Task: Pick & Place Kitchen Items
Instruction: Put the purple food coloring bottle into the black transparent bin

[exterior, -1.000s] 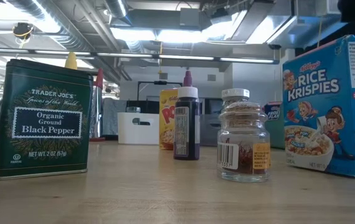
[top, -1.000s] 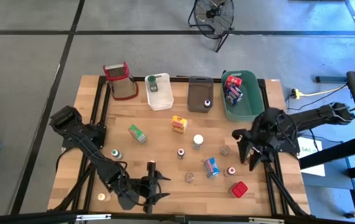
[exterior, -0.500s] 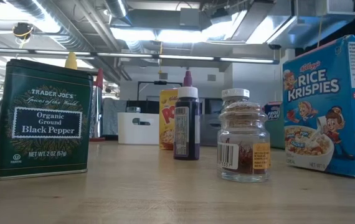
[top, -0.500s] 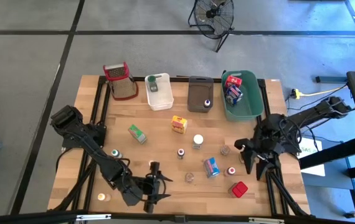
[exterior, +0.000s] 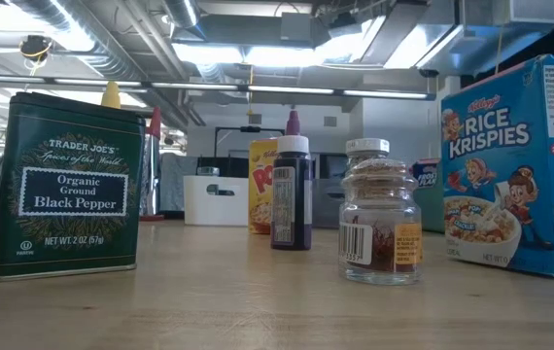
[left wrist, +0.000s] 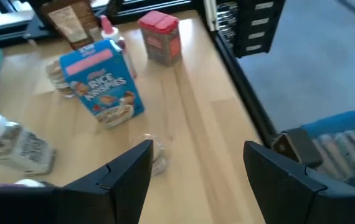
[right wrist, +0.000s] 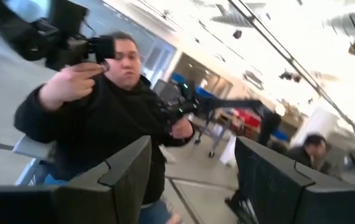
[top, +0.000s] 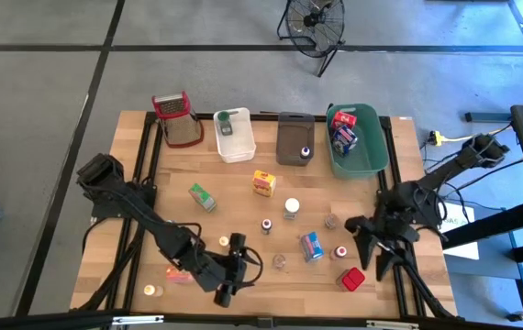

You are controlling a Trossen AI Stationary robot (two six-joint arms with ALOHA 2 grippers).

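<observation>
Looking straight down: left gripper (top: pixel 240 275) hovering wide and empty over the near edge of the wooden table (top: pixel 234 197), right gripper (top: pixel 369 246) hanging just as wide and empty near the red-capped tin (top: pixel 351 279); kitchen items scattered across the middle, among them the blue cereal box (top: pixel 312 245), the yellow box (top: pixel 263 183) and the green tin (top: pixel 202 196), with a few already lying in the green tub (top: pixel 358 142). Looking level across the top: black pepper tin (exterior: pixel 66 185), dark bottle (exterior: pixel 291 193) and spice jar (exterior: pixel 381 216) standing upright and well apart, ceiling lights and ductwork filling an open workshop behind. Looking past the left fingers: cereal box and red-capped tin standing near the table's edge, a small clear jar (left wrist: pixel 156 154) just ahead. Looking past the right fingers: pointing up into the room, showing a person (right wrist: pixel 96 118) with raised hands, no table at all. Likely risking a blind descent onto the tin, tipping it or nudging it off the edge.
</observation>
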